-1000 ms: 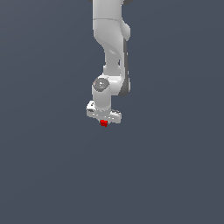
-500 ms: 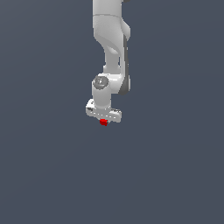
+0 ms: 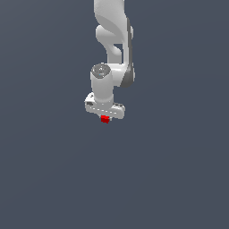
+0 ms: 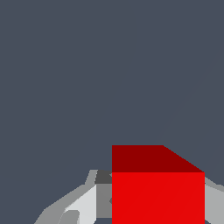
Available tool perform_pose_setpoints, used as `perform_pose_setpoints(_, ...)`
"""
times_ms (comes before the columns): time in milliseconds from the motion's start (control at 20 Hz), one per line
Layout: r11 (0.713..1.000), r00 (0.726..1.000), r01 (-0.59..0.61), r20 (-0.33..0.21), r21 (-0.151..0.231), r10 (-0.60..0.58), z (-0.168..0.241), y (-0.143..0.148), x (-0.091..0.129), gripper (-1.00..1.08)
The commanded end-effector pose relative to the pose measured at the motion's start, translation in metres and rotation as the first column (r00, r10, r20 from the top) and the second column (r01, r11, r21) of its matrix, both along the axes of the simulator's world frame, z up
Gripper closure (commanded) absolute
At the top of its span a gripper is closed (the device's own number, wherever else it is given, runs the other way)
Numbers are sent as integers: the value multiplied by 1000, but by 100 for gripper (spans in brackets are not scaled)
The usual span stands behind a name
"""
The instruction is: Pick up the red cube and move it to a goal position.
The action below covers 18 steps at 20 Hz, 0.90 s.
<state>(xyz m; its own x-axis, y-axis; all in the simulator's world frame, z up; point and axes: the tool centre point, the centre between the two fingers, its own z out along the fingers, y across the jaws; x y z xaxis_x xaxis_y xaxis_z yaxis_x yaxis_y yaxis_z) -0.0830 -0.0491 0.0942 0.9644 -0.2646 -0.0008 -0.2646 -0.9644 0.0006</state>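
Note:
The red cube (image 3: 105, 119) is a tiny bright red block just under the white gripper (image 3: 105, 117) in the exterior view, near the middle of the picture. The arm hangs down from above and the gripper's crossbar is wider than the cube. In the wrist view the cube (image 4: 157, 192) fills the space between the two grey fingers (image 4: 83, 203), which press on its sides. The gripper is shut on the cube and holds it off the dark grey floor (image 3: 53, 179).
Only the flat dark grey ground (image 4: 87, 65) shows around the arm. No other object and no goal marker shows in either view.
The arm with the cube has shifted slightly toward the exterior view's left and a little up. The grip on the cube is unchanged.

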Motion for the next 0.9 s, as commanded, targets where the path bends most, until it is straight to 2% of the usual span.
perform_pose_setpoints(0,1000,1000,0,1,0,0,24,-1,2,108)
perform_pose_setpoints(450,1000,1000,0,1,0,0,99,-3,8,108)
perform_pose_setpoints(850,1000,1000,0,1,0,0,132,-4,13,108)
